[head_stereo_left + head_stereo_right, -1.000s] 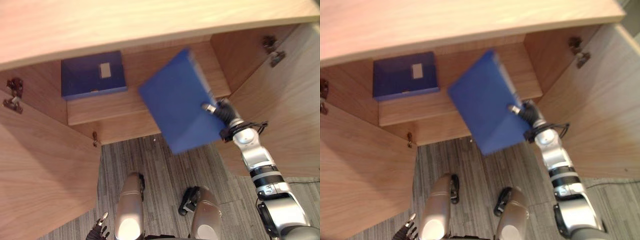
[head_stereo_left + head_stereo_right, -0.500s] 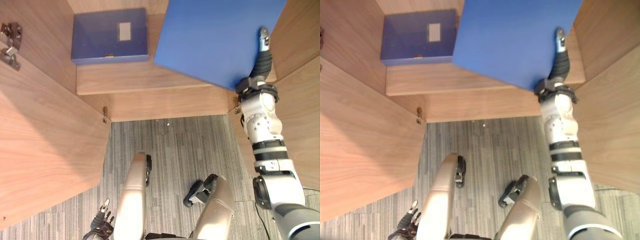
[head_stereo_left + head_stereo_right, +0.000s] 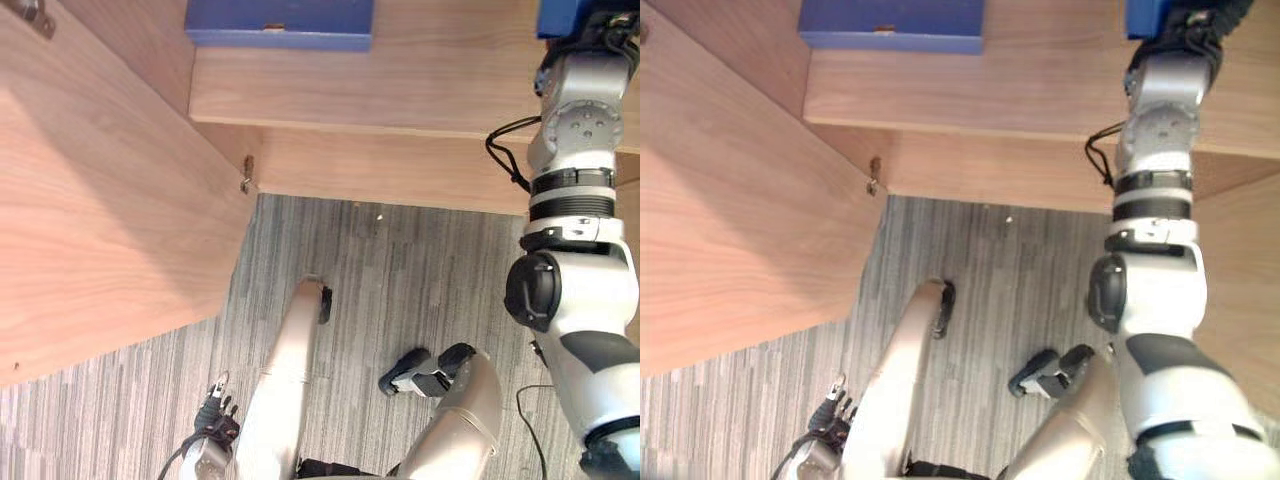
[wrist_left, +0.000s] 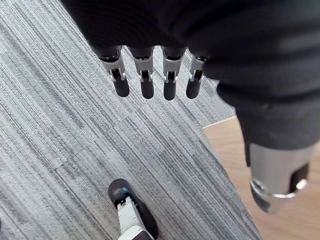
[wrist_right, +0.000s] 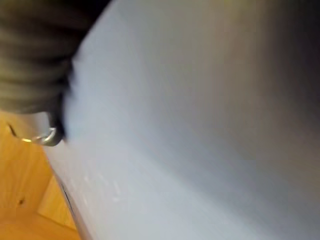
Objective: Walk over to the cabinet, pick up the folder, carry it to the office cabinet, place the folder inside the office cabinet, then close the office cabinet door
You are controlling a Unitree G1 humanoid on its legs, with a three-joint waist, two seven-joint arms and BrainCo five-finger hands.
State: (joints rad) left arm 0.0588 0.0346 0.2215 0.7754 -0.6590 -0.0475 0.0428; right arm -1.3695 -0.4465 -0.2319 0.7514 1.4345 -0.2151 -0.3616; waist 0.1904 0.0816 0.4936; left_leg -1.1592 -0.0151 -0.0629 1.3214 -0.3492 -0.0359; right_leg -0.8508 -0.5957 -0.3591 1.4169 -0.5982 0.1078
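A corner of the blue folder (image 3: 560, 14) shows at the upper right, over the right part of the cabinet's wooden shelf (image 3: 400, 90). My right hand (image 3: 1200, 16) is up there, reaching into the open cabinet and shut on the folder. In the right wrist view the folder's pale blue face (image 5: 200, 125) lies tight against the hand's dark cover (image 5: 30, 55). My left hand (image 3: 214, 412) hangs low by my side, and its fingers (image 4: 146, 82) are straight over the carpet.
A second blue folder (image 3: 280, 25) lies on the left part of the same shelf. The cabinet's left door (image 3: 100, 200) stands open and juts toward me. The right door (image 3: 1240, 260) is open beside my right arm. Grey striped carpet (image 3: 400, 290) lies below.
The camera has tipped down, so the cabinet has slid up in view. My right arm has carried the folder from in front of the shelf to over its right part.
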